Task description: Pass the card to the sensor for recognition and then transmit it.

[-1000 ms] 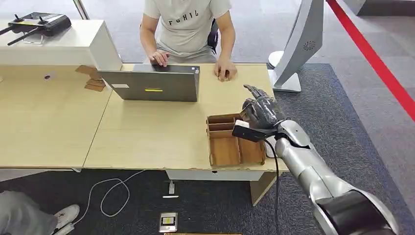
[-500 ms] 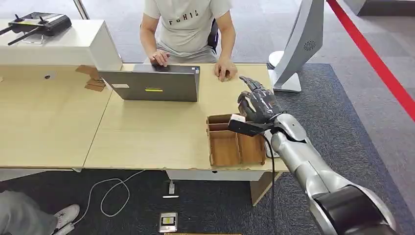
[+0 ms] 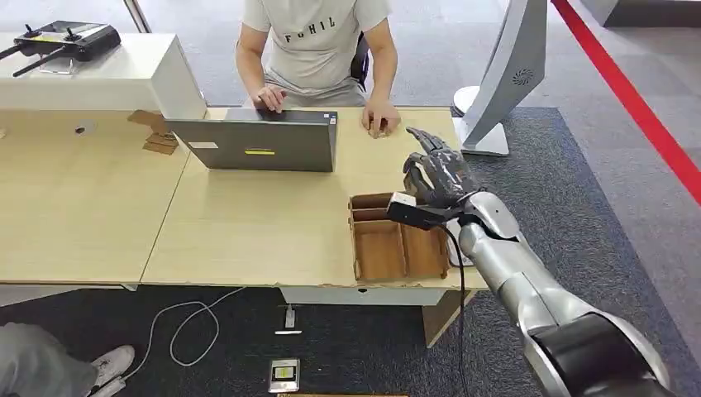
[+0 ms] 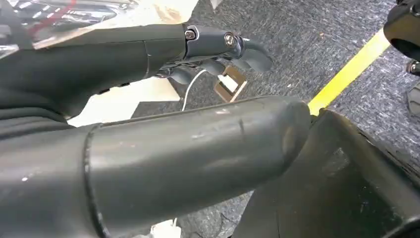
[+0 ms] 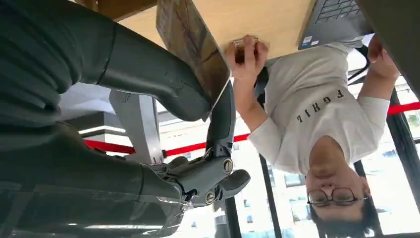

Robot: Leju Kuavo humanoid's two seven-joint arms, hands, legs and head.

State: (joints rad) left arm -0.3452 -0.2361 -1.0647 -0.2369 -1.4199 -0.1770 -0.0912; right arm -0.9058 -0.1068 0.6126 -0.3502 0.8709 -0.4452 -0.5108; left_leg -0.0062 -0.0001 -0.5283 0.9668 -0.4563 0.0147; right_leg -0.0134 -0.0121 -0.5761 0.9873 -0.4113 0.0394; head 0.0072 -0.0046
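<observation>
My right hand point(image 3: 436, 178) hovers above the far right corner of the wooden divided box point(image 3: 358, 248) on the desk. In the right wrist view my right hand point(image 5: 148, 89) pinches a thin brown card point(image 5: 190, 47) between thumb and finger, the card's edge pointing toward the person across the desk. The person's hand point(image 3: 379, 120) rests on a small brown object point(image 5: 245, 49) on the desk, just beyond my hand. My left hand point(image 4: 188, 139) hangs over the carpet with its fingers stretched out and nothing in them.
A grey laptop point(image 3: 260, 142) stands open facing the seated person point(image 3: 318, 41). A white curved stand point(image 3: 504, 74) rises beside the desk's far right corner. A black controller point(image 3: 66, 40) lies on the white cabinet at the back left. A cable and a small device point(image 3: 284, 374) lie on the floor.
My right hand has lifted from the box's far compartment and moved a little toward the person. Over the last half second it has barely shifted.
</observation>
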